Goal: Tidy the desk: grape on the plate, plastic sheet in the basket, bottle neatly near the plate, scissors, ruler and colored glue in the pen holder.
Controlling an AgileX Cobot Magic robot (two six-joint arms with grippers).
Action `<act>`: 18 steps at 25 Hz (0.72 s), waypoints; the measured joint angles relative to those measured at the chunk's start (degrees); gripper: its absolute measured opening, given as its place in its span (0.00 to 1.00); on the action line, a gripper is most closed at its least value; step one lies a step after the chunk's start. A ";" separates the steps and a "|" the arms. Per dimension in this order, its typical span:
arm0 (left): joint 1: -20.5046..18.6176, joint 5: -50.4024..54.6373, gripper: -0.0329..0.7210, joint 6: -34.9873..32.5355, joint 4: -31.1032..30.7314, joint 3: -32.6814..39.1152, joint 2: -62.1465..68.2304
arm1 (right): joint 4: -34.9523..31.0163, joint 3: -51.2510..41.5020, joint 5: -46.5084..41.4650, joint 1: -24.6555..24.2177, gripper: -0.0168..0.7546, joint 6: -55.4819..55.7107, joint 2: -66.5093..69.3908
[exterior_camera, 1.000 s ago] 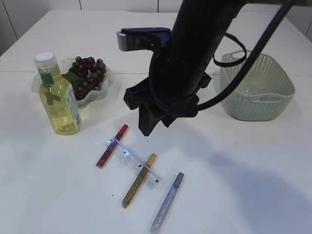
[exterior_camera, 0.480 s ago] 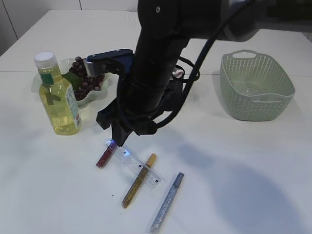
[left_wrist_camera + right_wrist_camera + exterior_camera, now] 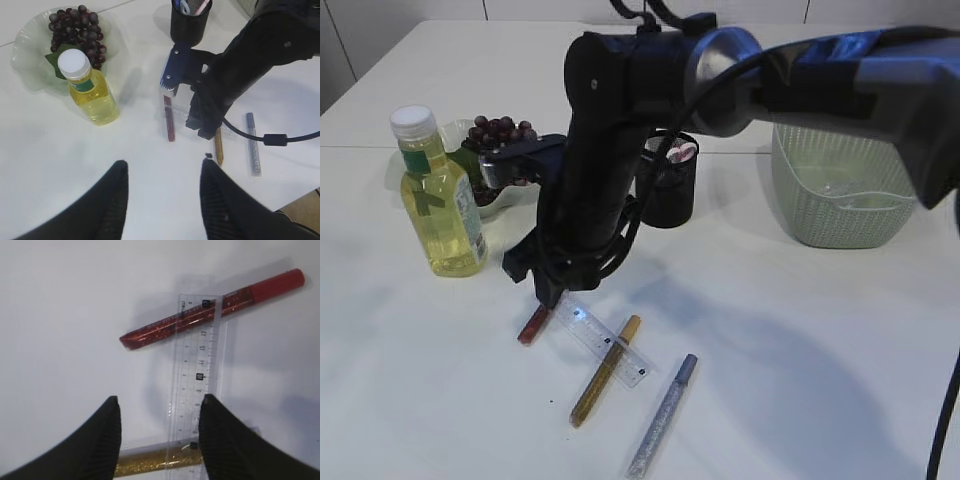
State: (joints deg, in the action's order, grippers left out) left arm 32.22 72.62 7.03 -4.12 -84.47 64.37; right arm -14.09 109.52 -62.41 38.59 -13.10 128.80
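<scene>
On white desk (image 3: 800,350), now lowered over ruler (image 3: 199,390) (jaws parted, empty): right gripper (image 3: 159,432), poised for pickup.

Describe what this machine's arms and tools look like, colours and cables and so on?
The arm seen from outside is bulky, rounded and glossy black, with black cables looping along it and a small blue-grey box, its camera block, mounted near the wrist. Each tool ends in two tapered, matte black fingers with finely ribbed surfaces: right tool, left tool. I can't make out any logos or lettering.
</scene>
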 joint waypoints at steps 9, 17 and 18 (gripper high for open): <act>0.00 0.00 0.51 0.00 0.00 -0.02 -0.32 | 3.58 5.42 0.64 0.00 0.55 0.53 6.40; 0.00 0.00 0.51 0.09 0.00 -0.02 -0.32 | 3.72 6.22 0.84 0.00 0.55 1.59 7.59; 0.00 0.00 0.51 0.09 0.00 -0.02 -0.32 | 3.72 6.22 0.60 0.00 0.56 1.68 7.59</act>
State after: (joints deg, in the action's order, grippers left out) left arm 32.22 72.62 7.11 -4.12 -84.49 64.05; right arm -10.38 115.74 -61.82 38.59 -11.42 136.39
